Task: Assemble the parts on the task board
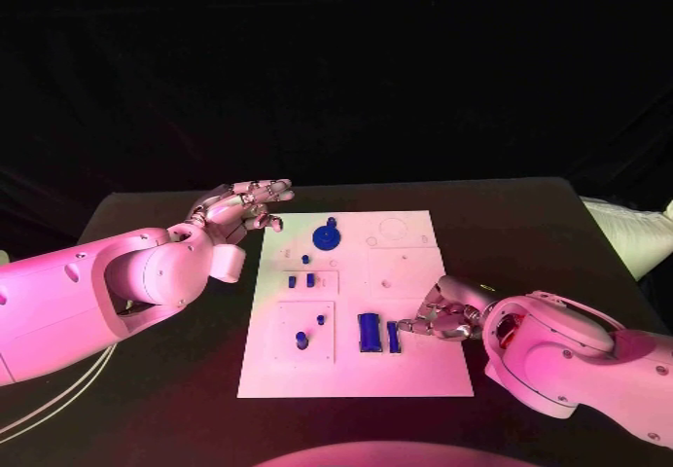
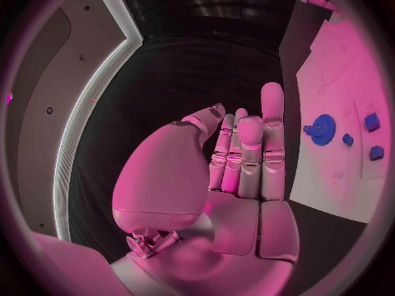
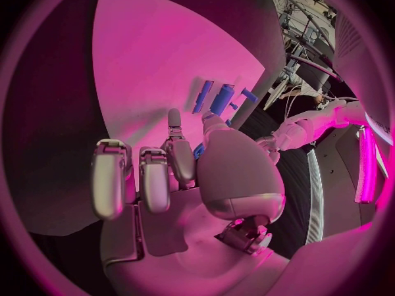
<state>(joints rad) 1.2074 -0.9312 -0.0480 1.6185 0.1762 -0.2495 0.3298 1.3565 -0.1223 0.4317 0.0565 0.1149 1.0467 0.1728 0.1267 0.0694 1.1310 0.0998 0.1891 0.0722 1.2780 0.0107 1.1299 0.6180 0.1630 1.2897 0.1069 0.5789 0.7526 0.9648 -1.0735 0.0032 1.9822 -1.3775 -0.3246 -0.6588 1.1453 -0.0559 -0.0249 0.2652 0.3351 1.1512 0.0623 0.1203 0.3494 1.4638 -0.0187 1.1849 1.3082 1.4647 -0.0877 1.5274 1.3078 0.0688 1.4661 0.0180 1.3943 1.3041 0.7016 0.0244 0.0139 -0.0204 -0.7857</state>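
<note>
On tabletop (image 1: 168,209): board (image 1: 421,375), blue parts slotted. Right robot hand (image 1: 439,316) curled beside bars (image 1: 371,333), grasp unclear; left robot hand (image 1: 241,206) open, parked clear.

a black table (image 1: 155,209) before dark drapes (image 1: 336,88).

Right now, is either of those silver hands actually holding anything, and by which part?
The left hand holds nothing; its fingers are spread above the table. The right hand sits curled at the task board beside two blue bars; whether it grips anything cannot be told.
</note>
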